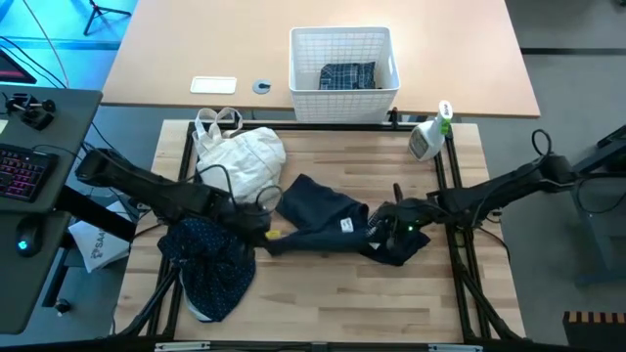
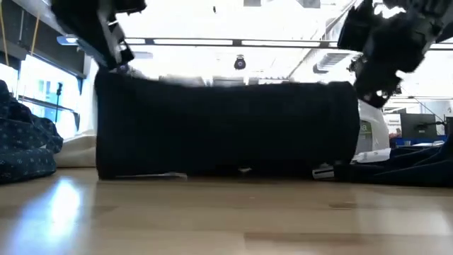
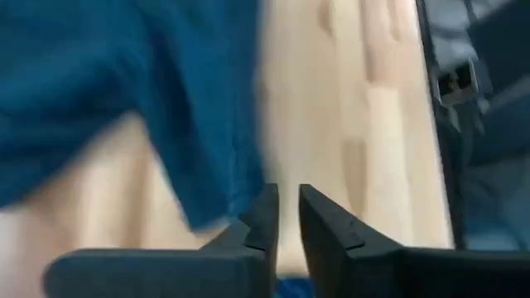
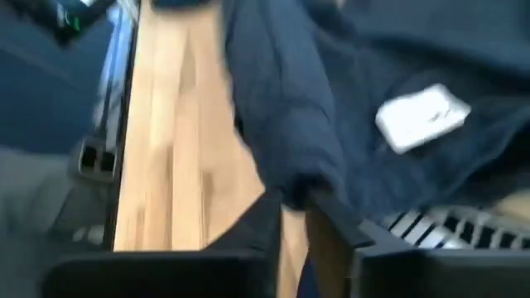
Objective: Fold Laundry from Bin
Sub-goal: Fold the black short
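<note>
A: Folding's under way on the navy piece (image 1: 318,210), which hangs over mid-table between both grippers. The dotted shirt (image 1: 207,259) sits heaped at the left, and the plaid shirt (image 1: 347,75) is in the bin (image 1: 296,59) at the far side.

B: Grips?

A: The left gripper (image 3: 283,207) has its fingers slightly apart with nothing between them, cloth just beside. The right gripper (image 4: 294,211) is narrowly parted at a fold of navy; pinched or just released, I can't tell.

B: Next?

A: Probably re-gripping both edges, then laying the cloth flat before folding.
</note>
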